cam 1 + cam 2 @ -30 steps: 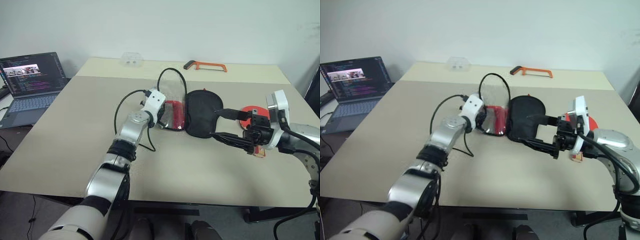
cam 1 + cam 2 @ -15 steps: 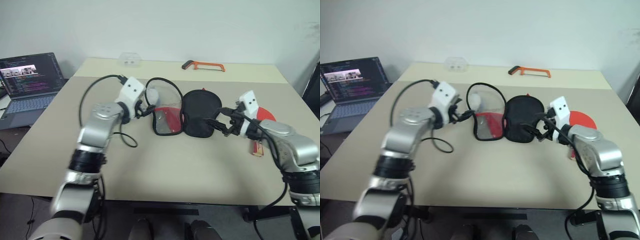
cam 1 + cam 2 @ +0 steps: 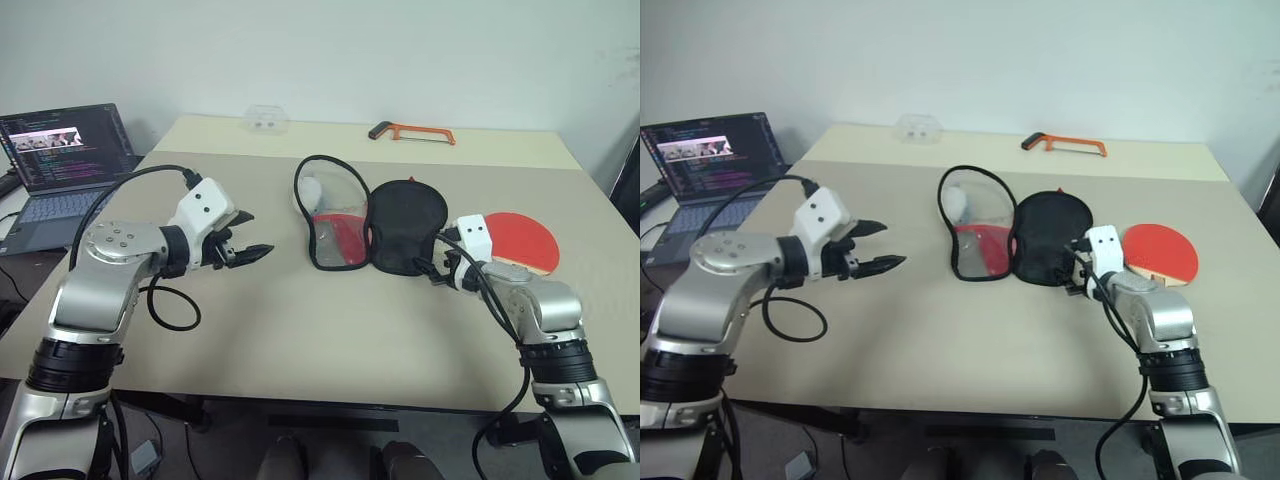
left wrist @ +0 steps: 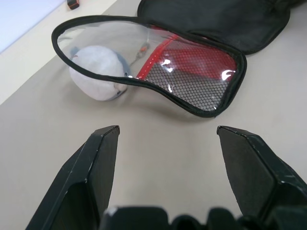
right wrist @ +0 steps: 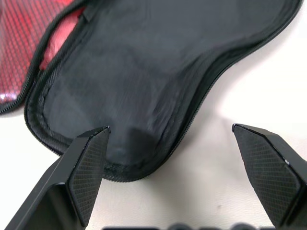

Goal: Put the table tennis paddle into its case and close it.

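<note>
Left gripper (image 3: 250,234) hovered with fingers apart beside the unzipped case (image 3: 406,225), which lay spread open mid-table. Right gripper (image 5: 170,148), fingers wide, hung at the case's narrow end; the table tennis paddle (image 3: 518,238) lay just beyond.

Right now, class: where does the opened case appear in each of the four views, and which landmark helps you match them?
Left eye view: case mid-table.
Right eye view: mid-table, left of the paddle.
Left wrist view: clear flap beyond the fingertips.
Right wrist view: black half ahead of the fingertips.
Shared landmark: the red mesh patch.
</note>
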Tool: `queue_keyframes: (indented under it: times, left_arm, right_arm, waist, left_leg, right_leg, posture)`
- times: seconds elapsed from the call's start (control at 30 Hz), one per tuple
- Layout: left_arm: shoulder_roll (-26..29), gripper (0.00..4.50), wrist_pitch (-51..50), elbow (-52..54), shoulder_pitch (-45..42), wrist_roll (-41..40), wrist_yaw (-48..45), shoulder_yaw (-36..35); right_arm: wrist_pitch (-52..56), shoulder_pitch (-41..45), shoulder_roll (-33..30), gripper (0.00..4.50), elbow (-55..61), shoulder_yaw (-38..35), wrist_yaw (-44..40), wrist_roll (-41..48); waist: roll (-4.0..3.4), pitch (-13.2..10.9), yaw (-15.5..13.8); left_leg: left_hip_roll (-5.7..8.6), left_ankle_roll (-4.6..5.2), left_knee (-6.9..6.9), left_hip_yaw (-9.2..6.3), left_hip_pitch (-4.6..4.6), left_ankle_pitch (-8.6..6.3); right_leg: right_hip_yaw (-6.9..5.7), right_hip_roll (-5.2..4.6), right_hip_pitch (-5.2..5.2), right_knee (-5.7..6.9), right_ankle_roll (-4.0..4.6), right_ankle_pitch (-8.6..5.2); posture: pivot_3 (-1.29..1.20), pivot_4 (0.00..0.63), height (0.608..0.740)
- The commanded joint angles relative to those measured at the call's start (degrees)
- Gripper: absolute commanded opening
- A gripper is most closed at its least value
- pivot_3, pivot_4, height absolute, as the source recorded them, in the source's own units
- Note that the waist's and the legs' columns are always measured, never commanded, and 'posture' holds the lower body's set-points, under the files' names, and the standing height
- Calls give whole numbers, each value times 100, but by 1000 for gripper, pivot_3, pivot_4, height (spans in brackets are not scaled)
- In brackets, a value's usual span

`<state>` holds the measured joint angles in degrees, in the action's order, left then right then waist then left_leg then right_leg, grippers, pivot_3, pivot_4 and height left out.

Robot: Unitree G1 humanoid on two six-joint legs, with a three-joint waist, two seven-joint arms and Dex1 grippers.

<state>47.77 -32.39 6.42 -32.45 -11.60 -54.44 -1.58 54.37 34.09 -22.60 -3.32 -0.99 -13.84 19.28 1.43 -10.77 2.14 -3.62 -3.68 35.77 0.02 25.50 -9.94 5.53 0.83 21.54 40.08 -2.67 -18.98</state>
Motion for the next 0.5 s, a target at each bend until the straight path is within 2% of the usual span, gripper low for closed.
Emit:
queue_keyframes:
  times: [0.03,0.4,0.5]
  left_arm:
    - [-21,3567,107,164,-63,-19,77,-7]
    - [39,3567,189,-30,-105,136,195,42]
    - [56,3567,151,-21,-125,117,193,40]
  right_arm:
    - [10,105,85,3874,19,-13,76,-133]
    - [-23,95,133,68,-30,12,-23,-369]
    - [-109,52,-144,9,39,272,-328,-491]
  waist:
    - [0,0,0]
    - [0,0,5]
    - [0,0,2]
  left_leg:
    - [0,0,-1,1,1,0]
    - [0,0,-1,1,12,0]
    - [0,0,0,0,12,0]
  right_leg:
    - [0,0,1,0,0,0]
    - [1,1,12,1,0,0]
    - [0,1,12,1,0,0]
  posture:
    - [0,150,740]
    - [0,150,740]
    - [0,150,740]
